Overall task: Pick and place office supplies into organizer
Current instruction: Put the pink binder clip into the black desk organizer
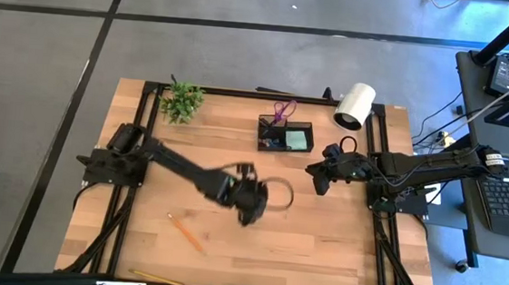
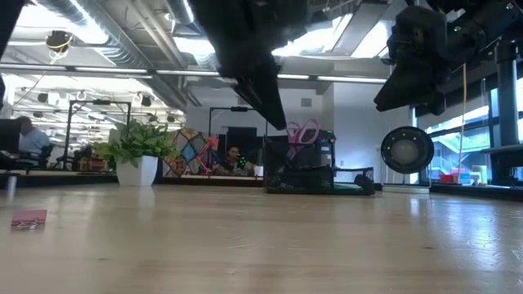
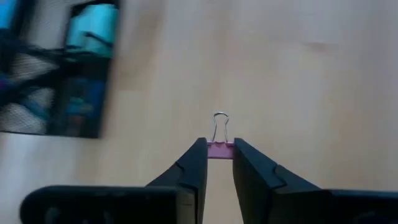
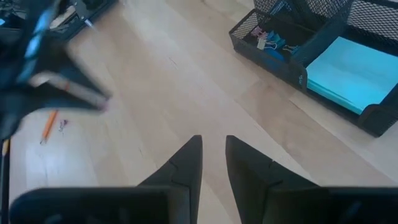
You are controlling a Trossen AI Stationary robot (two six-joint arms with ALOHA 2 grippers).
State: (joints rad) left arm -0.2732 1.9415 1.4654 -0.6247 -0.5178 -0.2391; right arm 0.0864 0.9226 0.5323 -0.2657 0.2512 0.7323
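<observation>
In the left wrist view my left gripper is shut on a small pink binder clip. In the high view it hangs over the table's middle, near-left of the organizer. The organizer is a black mesh tray at the far middle, holding purple-handled scissors, a light-green sticky pad and more clips. An orange pencil and a yellow pencil lie flat near the near edge. My right gripper waits to the organizer's right, its fingers a narrow gap apart and holding nothing. My left gripper pinches the clip's pink body between its two fingertips. The clip's wire handle sticks out forward past the tips. In the low view the fingers slant downward well above the table, so the clip is lifted clear.
A green leafy plant stands at the far left and a white cylinder lies at the far right. A small pink item lies on the table at the left of the low view. Bare wood lies between the two grippers and along the near side.
</observation>
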